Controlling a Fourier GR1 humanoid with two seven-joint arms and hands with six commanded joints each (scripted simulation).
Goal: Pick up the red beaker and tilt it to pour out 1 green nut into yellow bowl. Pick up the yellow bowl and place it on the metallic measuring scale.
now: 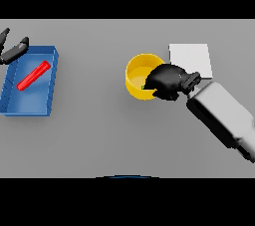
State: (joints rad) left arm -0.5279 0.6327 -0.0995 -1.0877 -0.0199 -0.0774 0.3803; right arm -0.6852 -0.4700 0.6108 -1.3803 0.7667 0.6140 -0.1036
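grey table [99, 135] – one yellow bowl [134, 76], one red beaker [33, 75], one blue tray [15, 106].

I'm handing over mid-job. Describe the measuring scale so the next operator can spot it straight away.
Start from the yellow bowl near the middle of the grey table, where the right hand is at its rim. The scale lies just beyond the hand, toward the table's far right. It is the only flat, pale square there.

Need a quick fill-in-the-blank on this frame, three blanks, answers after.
1. The red beaker lies in the ____ tray.
2. The right robot hand grips the rim of the ____ bowl.
3. The metallic scale sits on the bowl's ____ side in the head view.
4. The left robot hand shows at the tray's far corner.
Answers: blue; yellow; right
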